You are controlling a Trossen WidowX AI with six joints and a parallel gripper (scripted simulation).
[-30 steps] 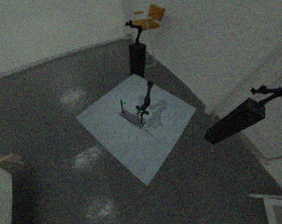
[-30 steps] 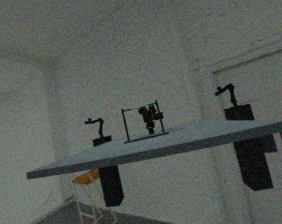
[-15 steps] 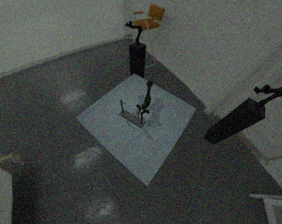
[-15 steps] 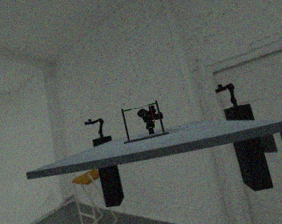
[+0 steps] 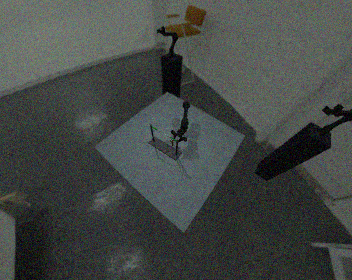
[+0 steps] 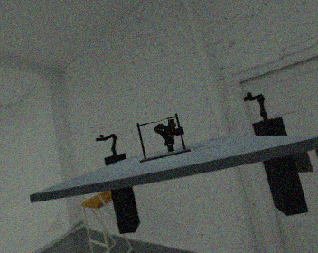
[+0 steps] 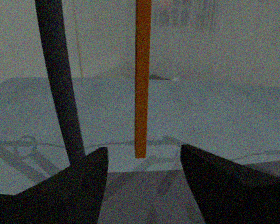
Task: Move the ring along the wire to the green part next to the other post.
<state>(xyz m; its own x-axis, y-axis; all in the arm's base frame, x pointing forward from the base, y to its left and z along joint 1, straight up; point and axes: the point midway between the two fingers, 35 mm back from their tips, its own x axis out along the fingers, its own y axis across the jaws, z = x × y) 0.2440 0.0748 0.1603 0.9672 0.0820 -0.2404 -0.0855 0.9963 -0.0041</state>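
Closest to the wrist camera, we see the claw (image 7: 143,183) spread partly apart, its two dark fingers framing a gap with nothing between them. Just beyond that gap hangs the slim orange handle (image 7: 143,70) — upright, its lower end level with the fingertips and clear of both. To its left a dark curved post (image 7: 58,63) rises from the pale grey counter (image 7: 224,116). From the exterior view, we find the black robot arm (image 6: 168,133) beside the right-hand post of the thin wire frame (image 6: 146,141) — the ring itself is too small for us to make out.
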